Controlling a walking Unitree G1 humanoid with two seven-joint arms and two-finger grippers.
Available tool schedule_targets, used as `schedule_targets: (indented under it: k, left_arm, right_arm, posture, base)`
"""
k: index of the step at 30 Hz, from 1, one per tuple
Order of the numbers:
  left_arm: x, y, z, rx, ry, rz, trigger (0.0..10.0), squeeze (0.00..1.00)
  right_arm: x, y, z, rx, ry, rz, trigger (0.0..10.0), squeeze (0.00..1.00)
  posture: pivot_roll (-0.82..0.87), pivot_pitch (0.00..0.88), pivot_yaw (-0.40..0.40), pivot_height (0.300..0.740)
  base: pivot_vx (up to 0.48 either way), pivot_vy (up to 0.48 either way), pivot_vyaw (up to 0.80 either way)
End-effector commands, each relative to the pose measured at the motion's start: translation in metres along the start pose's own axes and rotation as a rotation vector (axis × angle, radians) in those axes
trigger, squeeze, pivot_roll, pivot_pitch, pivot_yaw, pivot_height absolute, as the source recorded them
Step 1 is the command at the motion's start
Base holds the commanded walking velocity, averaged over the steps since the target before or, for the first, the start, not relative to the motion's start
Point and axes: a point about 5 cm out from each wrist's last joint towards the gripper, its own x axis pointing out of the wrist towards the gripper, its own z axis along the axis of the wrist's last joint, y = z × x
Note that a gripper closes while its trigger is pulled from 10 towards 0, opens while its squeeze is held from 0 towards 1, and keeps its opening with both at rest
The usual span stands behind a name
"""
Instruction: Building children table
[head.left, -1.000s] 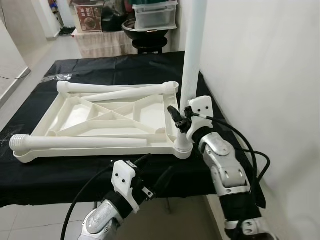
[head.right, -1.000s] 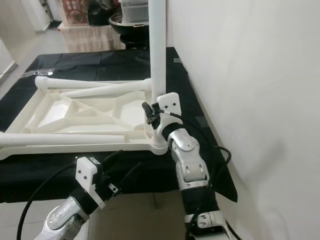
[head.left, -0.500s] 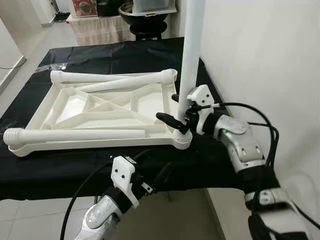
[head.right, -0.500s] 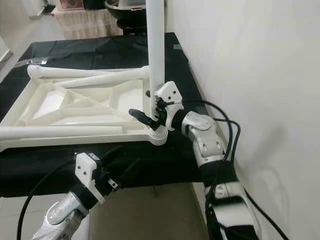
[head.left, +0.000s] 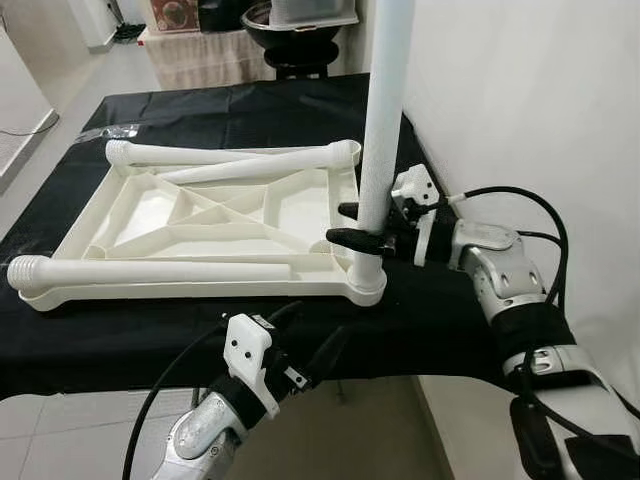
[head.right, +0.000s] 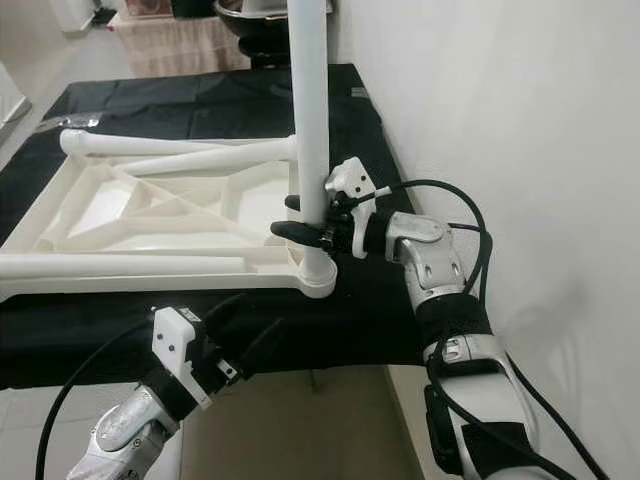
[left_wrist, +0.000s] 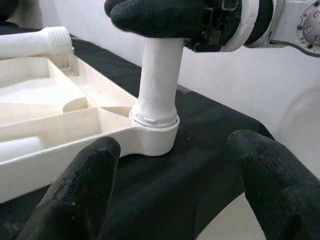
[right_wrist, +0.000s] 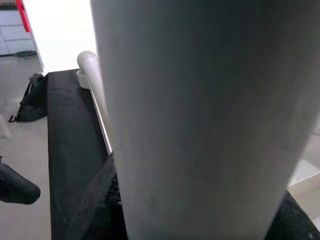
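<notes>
Right gripper (head.left: 362, 226) is clamped on the upright table leg (head.left: 382, 120), just above the corner socket (head.left: 366, 287) of the upside-down tabletop (head.left: 215, 225). Left gripper (left_wrist: 170, 185) hangs below the table edge, fingers (left_wrist: 85, 185) spread apart, the socket beyond them.

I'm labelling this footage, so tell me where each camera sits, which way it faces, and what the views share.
Head stereo pair: looks down at the tabletop and upright leg; shows the right gripper closed on it.
Left wrist: low at the table edge, looks past open fingers of the left gripper at the leg socket.
Right wrist: pressed against the leg.
All share that leg.
</notes>
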Motion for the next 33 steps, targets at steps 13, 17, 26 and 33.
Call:
schedule_targets:
  k: [13,17,26,33]
  left_arm:
    - [-0.007,0.002,0.001,0.0,0.008,0.011,10.0,0.0]
    - [-0.006,0.003,0.0,0.003,0.014,0.005,10.0,0.0]
    - [-0.004,0.006,0.0,0.004,0.009,0.019,10.0,0.0]
    - [-0.003,0.004,-0.001,0.003,0.01,0.014,10.0,0.0]
  right_arm:
    - [-0.024,0.068,-0.068,0.175,0.185,-0.85,0.0,0.0]
    - [-0.001,0.083,-0.07,0.166,0.166,-0.766,0.0,0.0]
    - [0.029,0.068,-0.053,0.151,0.143,-0.699,10.0,0.0]
    - [0.027,0.039,-0.016,0.127,-0.039,-0.438,10.0,1.0]
  posture:
    - [0.03,0.168,0.026,0.74]
    - [0.03,0.157,0.035,0.74]
    - [0.05,0.152,0.018,0.74]
    - [0.06,0.145,0.02,0.74]
  base:
    - [0.0,0.0,0.0]
    - [0.0,0.0,0.0]
    - [0.0,0.0,0.0]
    - [0.0,0.0,0.0]
